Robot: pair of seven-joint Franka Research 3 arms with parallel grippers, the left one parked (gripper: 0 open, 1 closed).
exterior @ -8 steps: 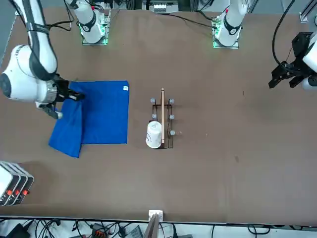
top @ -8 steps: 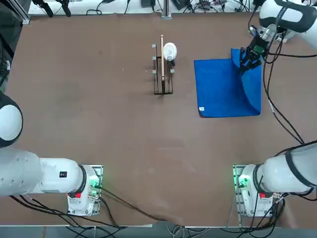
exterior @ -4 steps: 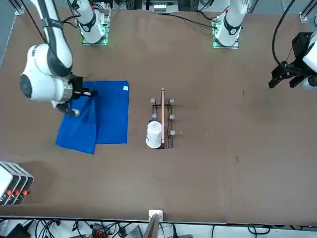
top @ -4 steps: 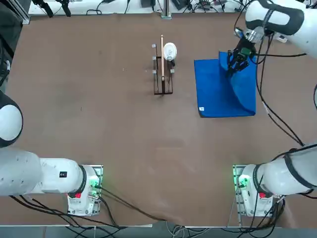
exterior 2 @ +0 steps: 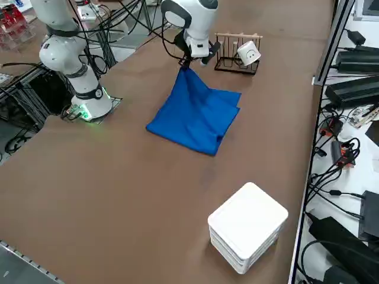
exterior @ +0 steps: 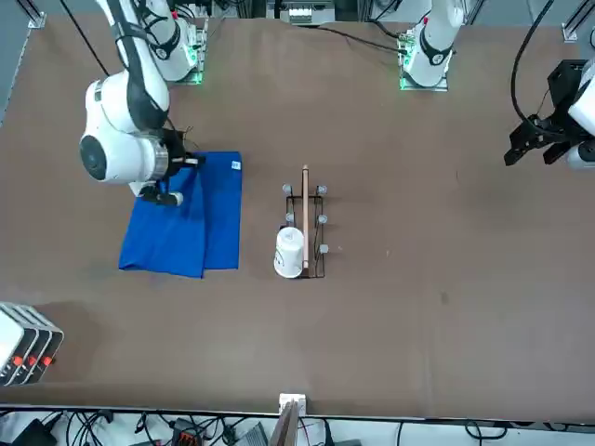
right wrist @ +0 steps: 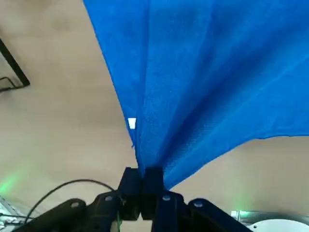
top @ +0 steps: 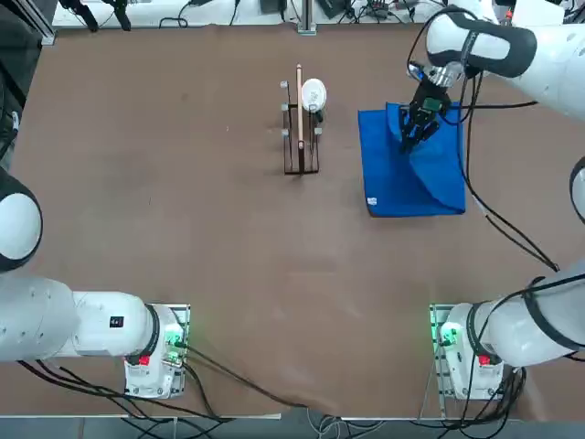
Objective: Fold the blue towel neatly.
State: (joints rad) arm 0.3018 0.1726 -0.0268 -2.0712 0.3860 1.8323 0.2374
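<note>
The bright royal-blue rectangular towel (right wrist: 212, 82) runs past the wrist picture's edges, so its full outline is cut off there. From the front, the right hand hides the pinched corner.

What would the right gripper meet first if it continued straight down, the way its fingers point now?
The right gripper, shut on a lifted corner of the blue towel, hangs above the cloth's flat part. Going straight down, it would probably meet that lower layer first, then the table; the height above it is unclear.
</note>
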